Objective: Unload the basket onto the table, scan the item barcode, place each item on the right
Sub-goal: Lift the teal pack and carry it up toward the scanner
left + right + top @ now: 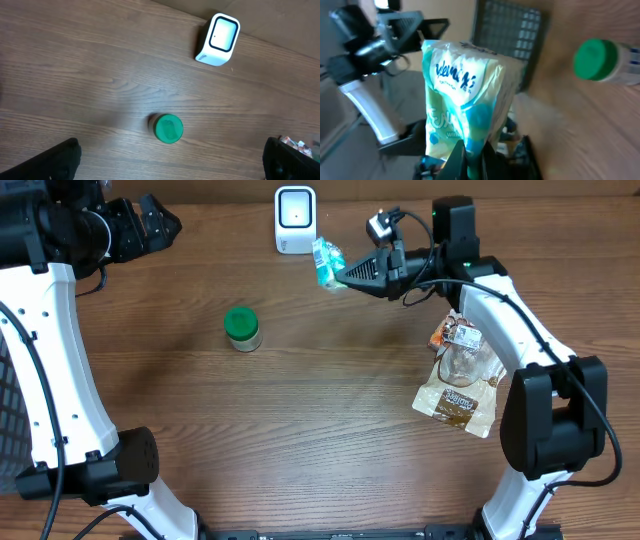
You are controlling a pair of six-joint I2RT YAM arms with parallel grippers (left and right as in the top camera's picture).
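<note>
Wooden table [330, 410], brown grain, carrying all loose items. Right arm, white and black, reaching from the near right corner toward the far centre. Its right gripper [340, 277] points left, and the fingers [457, 160] are pinched narrow on one edge of the tissue pack [326, 260]. In the right wrist view the pack stands up out of the dark fingertips, with nearly all of its body clear of them. Left arm, on the left side. Its left gripper [165, 225] is at the far left corner with fingers [60, 160] spread wide and holding nothing. Brown snack pouch [458, 400], lying flat at the right beside the right arm; its dark label is too small to read. Smaller orange-and-white packet [458, 333], touching the pouch's far end; print illegible. Barcode scanner [295, 218], a white block with a dark-rimmed window, upright at the far centre edge. The tissue pack sits just right of it and a little nearer. The pack is a soft white and teal wrapper with a blue script brand word across its upper face and paler lettering below; neither can be read with certainty. Green-lidded jar [241, 328], upright, left of centre, well apart from both grippers.
</note>
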